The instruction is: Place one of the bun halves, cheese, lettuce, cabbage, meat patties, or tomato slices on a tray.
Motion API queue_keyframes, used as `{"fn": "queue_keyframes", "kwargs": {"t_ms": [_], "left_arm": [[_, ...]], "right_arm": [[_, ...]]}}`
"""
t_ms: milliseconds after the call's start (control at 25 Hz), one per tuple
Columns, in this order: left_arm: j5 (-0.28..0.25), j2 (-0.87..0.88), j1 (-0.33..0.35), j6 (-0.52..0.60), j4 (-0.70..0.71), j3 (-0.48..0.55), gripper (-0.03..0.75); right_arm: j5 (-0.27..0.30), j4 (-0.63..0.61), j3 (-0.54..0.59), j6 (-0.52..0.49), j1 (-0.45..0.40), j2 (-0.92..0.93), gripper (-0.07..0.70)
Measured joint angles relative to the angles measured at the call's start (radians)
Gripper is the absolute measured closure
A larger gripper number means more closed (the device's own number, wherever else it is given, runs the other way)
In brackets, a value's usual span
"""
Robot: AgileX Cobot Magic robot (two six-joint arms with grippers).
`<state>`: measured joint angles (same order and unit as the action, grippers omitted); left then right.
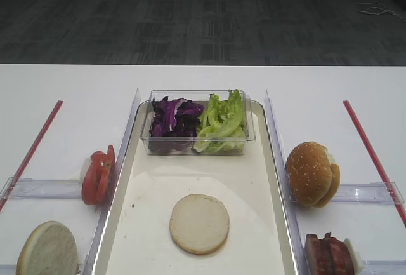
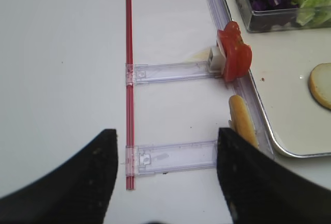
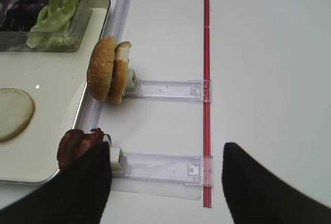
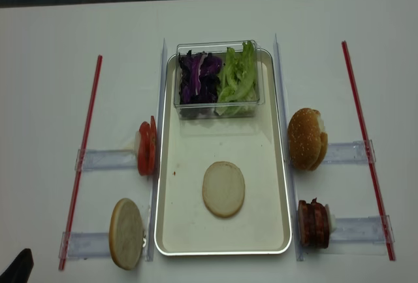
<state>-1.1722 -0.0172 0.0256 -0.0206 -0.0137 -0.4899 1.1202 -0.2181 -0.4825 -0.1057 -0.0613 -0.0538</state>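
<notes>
A pale bun half [image 1: 199,223] lies flat on the cream tray [image 1: 144,206]. A second bun half [image 4: 127,233] stands on edge left of the tray, below the tomato slices [image 4: 147,148]. The meat patties [image 4: 313,223] stand at the tray's right side. Purple cabbage [image 1: 172,117] and lettuce [image 1: 222,121] fill a clear tub. No cheese is in view. My left gripper [image 2: 166,141] is open over a clear holder strip, with the standing bun half [image 2: 242,123] by its right finger. My right gripper [image 3: 166,151] is open and empty, its left finger beside the patties [image 3: 77,146].
A domed sesame bun [image 1: 311,173] stands right of the tray. The clear tub [image 1: 198,147] sits on the tray's far end. Red rods [image 4: 81,165] [image 4: 367,146] and clear holder strips [image 2: 170,157] [image 3: 160,167] lie on both sides of the white table.
</notes>
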Motion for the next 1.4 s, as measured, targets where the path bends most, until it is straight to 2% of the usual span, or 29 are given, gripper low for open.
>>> {"fn": "queue_keyframes", "kwargs": {"t_ms": [1400], "left_arm": [[0.0,0.0,0.0,-0.002,0.0,0.0,0.284]], "right_arm": [[0.0,0.0,0.0,0.0,0.0,0.0,0.162]]}}
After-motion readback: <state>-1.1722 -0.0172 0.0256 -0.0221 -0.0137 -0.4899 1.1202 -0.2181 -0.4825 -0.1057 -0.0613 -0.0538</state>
